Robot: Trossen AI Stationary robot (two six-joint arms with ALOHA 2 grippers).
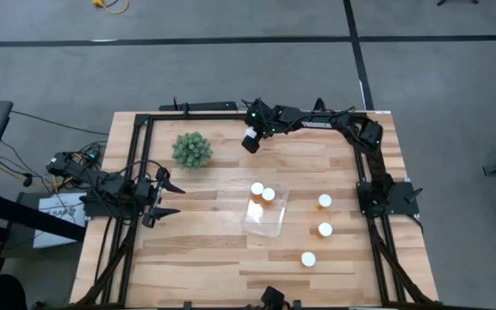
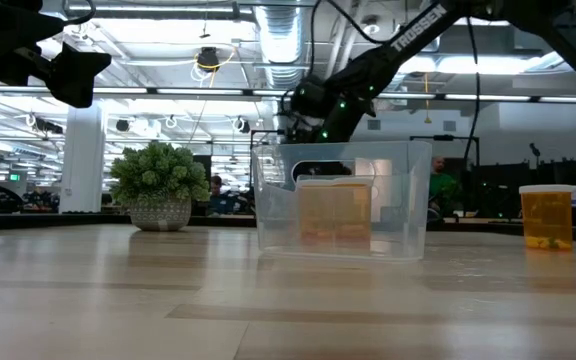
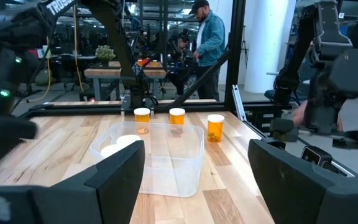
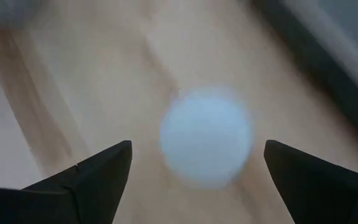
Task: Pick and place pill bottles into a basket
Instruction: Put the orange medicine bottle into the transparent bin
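Note:
The clear basket [image 1: 265, 217] stands mid-table with two white-capped orange pill bottles [image 1: 263, 191] inside it. Three more bottles [image 1: 325, 201] [image 1: 325, 229] [image 1: 308, 258] stand on the table to its right. My right gripper [image 1: 250, 140] hovers near the far edge, open and pointing down. In the right wrist view a blurred white bottle cap [image 4: 207, 144] lies below, between the open fingers, and is not touched. My left gripper [image 1: 175, 199] waits open at the table's left, facing the basket [image 3: 160, 158].
A green spiky plant [image 1: 192, 149] in a pot stands far left of the basket. A dark frame [image 1: 136, 155] runs round the table. People show in the room beyond the table [image 3: 209, 43]. Bare wood lies at the table's near left.

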